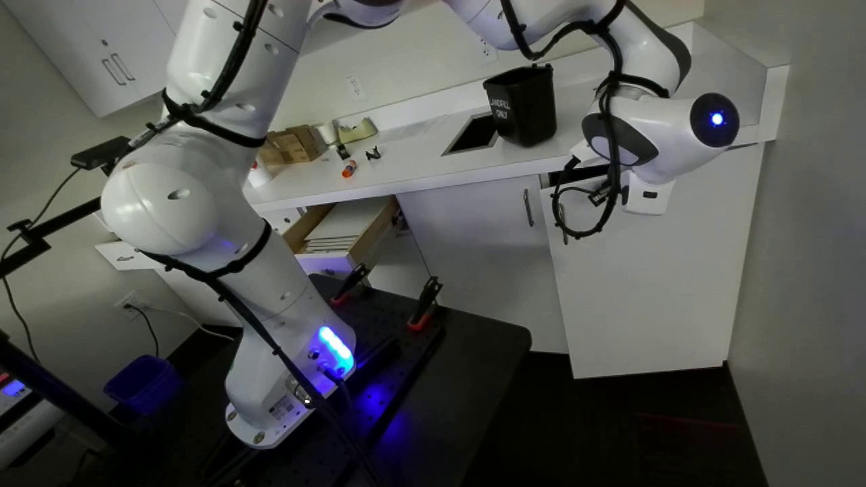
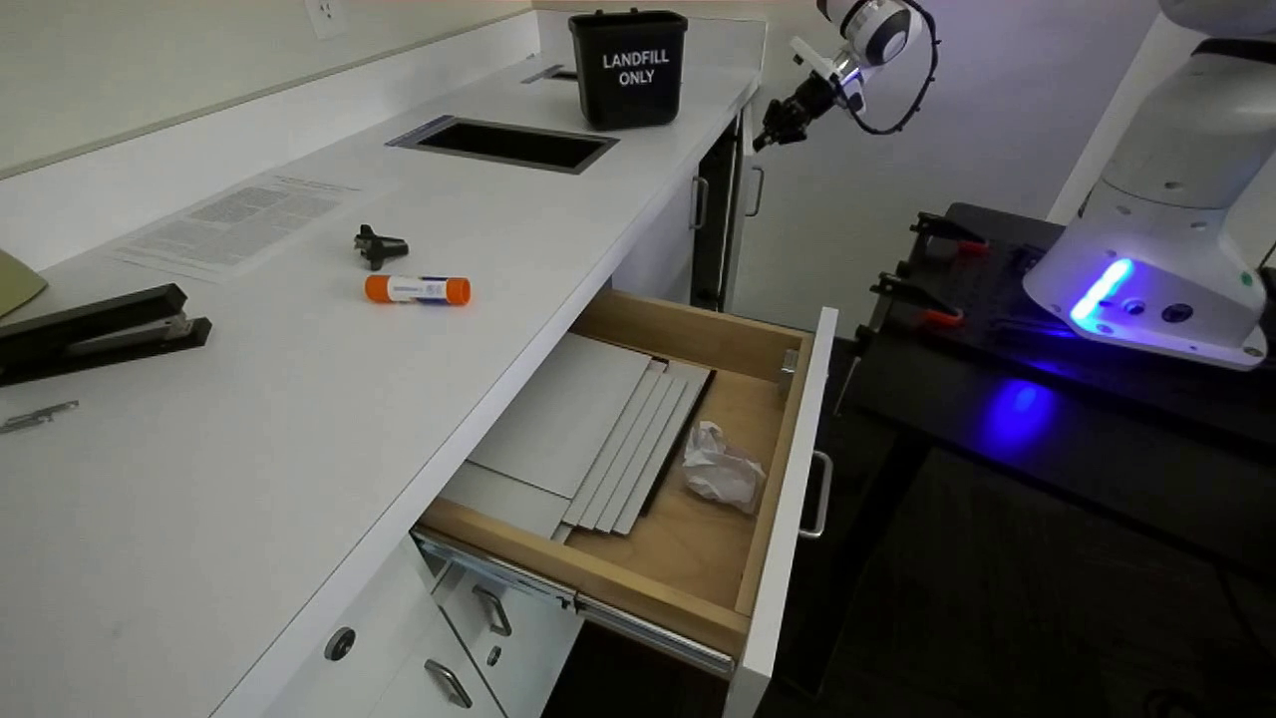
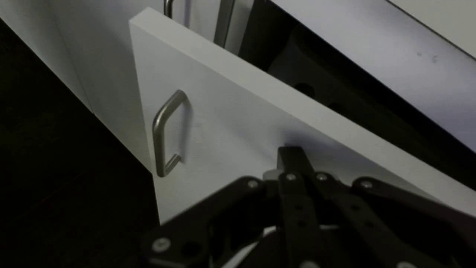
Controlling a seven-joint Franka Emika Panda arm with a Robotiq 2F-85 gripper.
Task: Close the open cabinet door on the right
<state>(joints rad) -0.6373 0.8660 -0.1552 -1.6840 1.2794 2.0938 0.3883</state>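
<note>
The cabinet door (image 1: 656,297) is a tall white panel standing partly open at the right end of the counter. It also shows in an exterior view (image 2: 797,239) and fills much of the wrist view (image 3: 227,130). Its metal handle (image 3: 159,134) is near its free upper edge. A dark gap (image 2: 713,214) shows between door and cabinet. My gripper (image 3: 293,150) is shut and empty. Its fingertips point at the door's outer face, just below the top edge and away from the handle. Whether they touch is unclear. The gripper (image 2: 781,130) also shows in an exterior view; the arm hides it elsewhere.
A neighbouring white door (image 1: 484,237) is shut beside the open one. A wall (image 1: 798,257) stands close to the door's hinge side. An open drawer (image 2: 812,399) juts out farther along. A black bin (image 2: 630,75) stands on the counter (image 2: 498,219). A black table (image 1: 480,379) bears the arm.
</note>
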